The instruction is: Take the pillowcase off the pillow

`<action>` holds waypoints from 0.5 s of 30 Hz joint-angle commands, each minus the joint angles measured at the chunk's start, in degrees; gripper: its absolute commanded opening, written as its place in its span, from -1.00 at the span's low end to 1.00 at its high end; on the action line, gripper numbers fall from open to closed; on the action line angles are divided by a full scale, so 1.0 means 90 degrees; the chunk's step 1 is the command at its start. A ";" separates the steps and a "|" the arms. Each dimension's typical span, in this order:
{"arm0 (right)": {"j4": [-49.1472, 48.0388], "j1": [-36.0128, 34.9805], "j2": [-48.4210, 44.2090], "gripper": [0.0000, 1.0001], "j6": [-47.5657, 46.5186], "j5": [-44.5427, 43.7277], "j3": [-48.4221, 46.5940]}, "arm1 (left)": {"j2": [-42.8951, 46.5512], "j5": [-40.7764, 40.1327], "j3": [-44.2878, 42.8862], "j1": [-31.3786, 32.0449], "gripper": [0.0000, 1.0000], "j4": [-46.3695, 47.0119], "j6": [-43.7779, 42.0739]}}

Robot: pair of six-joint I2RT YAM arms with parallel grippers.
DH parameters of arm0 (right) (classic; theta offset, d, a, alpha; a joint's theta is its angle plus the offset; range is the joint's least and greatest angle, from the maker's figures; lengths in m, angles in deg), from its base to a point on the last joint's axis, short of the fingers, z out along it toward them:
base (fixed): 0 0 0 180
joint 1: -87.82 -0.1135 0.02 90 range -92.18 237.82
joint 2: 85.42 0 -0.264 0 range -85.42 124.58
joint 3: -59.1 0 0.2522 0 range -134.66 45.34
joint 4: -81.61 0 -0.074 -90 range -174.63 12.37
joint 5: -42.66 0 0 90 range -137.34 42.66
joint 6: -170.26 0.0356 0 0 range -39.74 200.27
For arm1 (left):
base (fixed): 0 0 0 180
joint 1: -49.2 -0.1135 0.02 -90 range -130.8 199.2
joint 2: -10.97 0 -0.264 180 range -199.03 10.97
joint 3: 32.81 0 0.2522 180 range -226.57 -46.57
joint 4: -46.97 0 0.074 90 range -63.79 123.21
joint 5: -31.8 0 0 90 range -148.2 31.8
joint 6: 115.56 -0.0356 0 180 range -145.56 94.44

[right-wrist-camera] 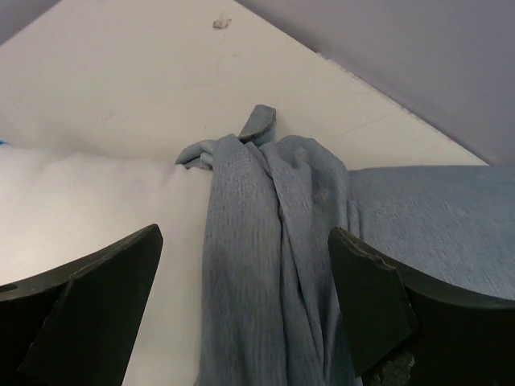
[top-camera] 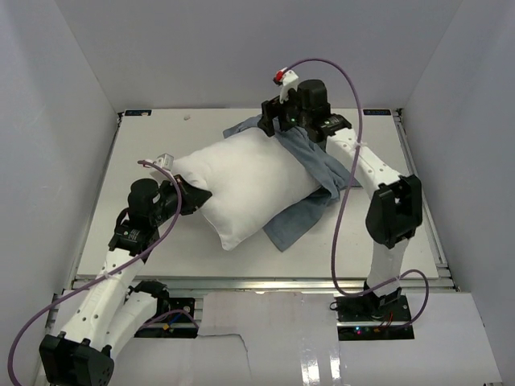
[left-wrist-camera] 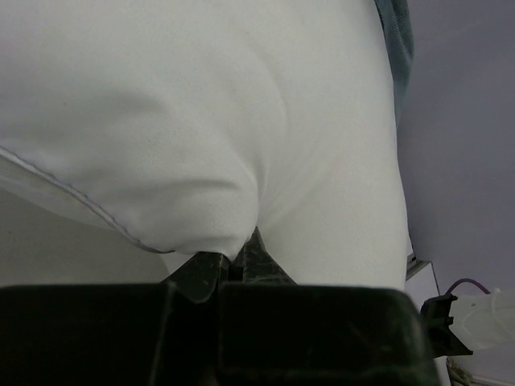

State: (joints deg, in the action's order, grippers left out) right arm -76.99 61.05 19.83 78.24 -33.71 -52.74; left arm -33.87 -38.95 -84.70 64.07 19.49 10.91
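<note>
The white pillow (top-camera: 241, 181) lies in the middle of the table. The grey-blue pillowcase (top-camera: 310, 165) is bunched along its right side, from the far edge down to the near right corner. My left gripper (top-camera: 201, 195) is shut on the middle of the pillow's left edge; in the left wrist view the fingers (left-wrist-camera: 237, 249) pinch white fabric (left-wrist-camera: 201, 121), and a strip of pillowcase (left-wrist-camera: 398, 48) shows at the top right. My right gripper (top-camera: 273, 125) hovers open at the far end. Its jaws stand wide on either side of the gathered pillowcase (right-wrist-camera: 265, 241), apart from it, beside the pillow (right-wrist-camera: 80, 209).
The white table (top-camera: 145, 161) is enclosed by grey walls on the left, back and right. A metal rail (top-camera: 422, 201) runs along its right edge. The right arm's purple cable (top-camera: 350, 185) loops over the right side. A small speck (top-camera: 187, 117) lies near the back edge.
</note>
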 commanded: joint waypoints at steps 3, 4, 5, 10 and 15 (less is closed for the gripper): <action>0.0918 -0.0063 0.1223 0.85 -0.0420 0.0010 -0.1307 | 0.0246 0.0284 -0.0050 0.0047 -1.00 0.0265 -0.0048; 0.1073 -0.0092 0.1583 0.89 -0.0362 -0.0387 -0.1696 | 0.0256 0.0274 -0.0080 0.0037 -1.00 0.0245 -0.0048; 0.1230 -0.0093 0.1751 0.96 -0.0332 -0.0517 -0.1854 | 0.0265 0.0264 -0.0089 0.0046 -1.00 0.0225 -0.0048; 0.1222 -0.0024 0.2279 -0.03 -0.0293 -0.1443 -0.2255 | 0.0334 -0.0028 -0.0343 0.0047 -1.00 -0.0048 -0.0146; 0.0998 0.0356 0.2514 -0.85 0.0369 -0.2139 -0.2861 | 0.0343 -0.0448 -0.0841 0.0047 -1.00 -0.0360 -0.0165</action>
State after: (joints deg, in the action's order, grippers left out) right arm -67.37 60.42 41.41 78.72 -44.16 -74.97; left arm -33.08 -41.58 -86.88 64.31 16.13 10.32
